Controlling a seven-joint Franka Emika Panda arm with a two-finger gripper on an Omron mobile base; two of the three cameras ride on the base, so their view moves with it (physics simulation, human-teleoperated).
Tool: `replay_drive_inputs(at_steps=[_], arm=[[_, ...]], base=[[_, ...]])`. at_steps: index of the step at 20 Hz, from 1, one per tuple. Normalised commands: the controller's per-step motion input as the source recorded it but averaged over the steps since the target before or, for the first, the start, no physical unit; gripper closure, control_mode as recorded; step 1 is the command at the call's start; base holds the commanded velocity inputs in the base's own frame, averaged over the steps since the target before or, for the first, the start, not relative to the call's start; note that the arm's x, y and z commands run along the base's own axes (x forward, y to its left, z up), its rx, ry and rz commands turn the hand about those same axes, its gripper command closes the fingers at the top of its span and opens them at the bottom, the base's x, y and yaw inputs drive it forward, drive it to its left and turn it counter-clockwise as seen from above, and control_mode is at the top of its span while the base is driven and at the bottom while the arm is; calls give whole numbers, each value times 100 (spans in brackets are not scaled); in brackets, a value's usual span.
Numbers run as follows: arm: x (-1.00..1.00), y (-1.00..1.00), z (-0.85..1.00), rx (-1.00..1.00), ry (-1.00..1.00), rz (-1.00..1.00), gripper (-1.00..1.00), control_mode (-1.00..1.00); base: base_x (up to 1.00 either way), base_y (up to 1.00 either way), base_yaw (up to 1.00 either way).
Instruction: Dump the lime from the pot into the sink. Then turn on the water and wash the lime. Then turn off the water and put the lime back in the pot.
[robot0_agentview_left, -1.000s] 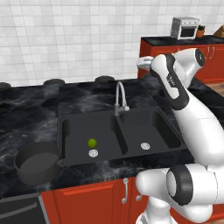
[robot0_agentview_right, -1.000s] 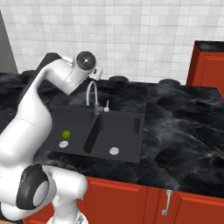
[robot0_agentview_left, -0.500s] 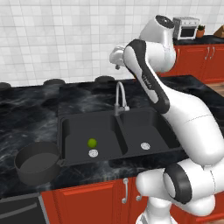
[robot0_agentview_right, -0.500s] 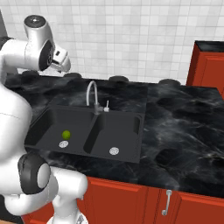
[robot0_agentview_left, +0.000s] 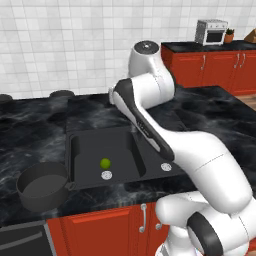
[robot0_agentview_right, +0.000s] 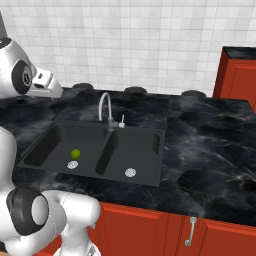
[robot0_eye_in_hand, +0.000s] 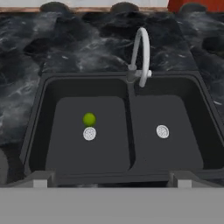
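Note:
The lime (robot0_agentview_left: 105, 163) (robot0_agentview_right: 75, 153) (robot0_eye_in_hand: 89, 119) lies in the left basin of the black sink (robot0_agentview_left: 75, 150) (robot0_agentview_right: 160, 150) (robot0_eye_in_hand: 131, 113), just behind that basin's silver drain (robot0_eye_in_hand: 89, 134). No water runs from the grey gooseneck faucet (robot0_agentview_right: 105, 106) (robot0_eye_in_hand: 142, 48) at the sink's back rim. The dark grey pot (robot0_agentview_left: 44, 185) stands upright on the counter left of the sink. My gripper (robot0_eye_in_hand: 111, 178) hangs high above the sink's near side, looking down into both basins. Its fingertips (robot0_eye_in_hand: 43, 177) stand far apart with nothing between them. In the right base view my hand (robot0_agentview_right: 44, 82) is up at the left.
Black marble counter (robot0_agentview_right: 210, 145) surrounds the sink. Round stool seats stand along the tiled back wall. Red cabinets (robot0_agentview_left: 210, 65) with a toaster oven (robot0_agentview_left: 212, 31) stand at the right. My own arm (robot0_agentview_left: 150, 125) crosses over the sink in the left base view and hides the faucet.
The arm has swung from the faucet's right side up and across to the left, and the hand now looks down over the sink. Lime, pot and faucet have not moved.

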Motion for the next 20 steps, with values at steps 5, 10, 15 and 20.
replay_drive_inputs(at_steps=[5, 10, 15, 20], arm=[[0, 16, -73, -8, 1, 0, -100, -100], [10, 26, -64, -1, 11, 0, -100, -100], [23, 31, -53, 0, 15, 0, -100, -100], [38, 19, -47, 0, 14, 0, -100, -100]], base=[[0, 0, 0], [0, 0, 0], [0, 0, 0], [0, 0, 0]])
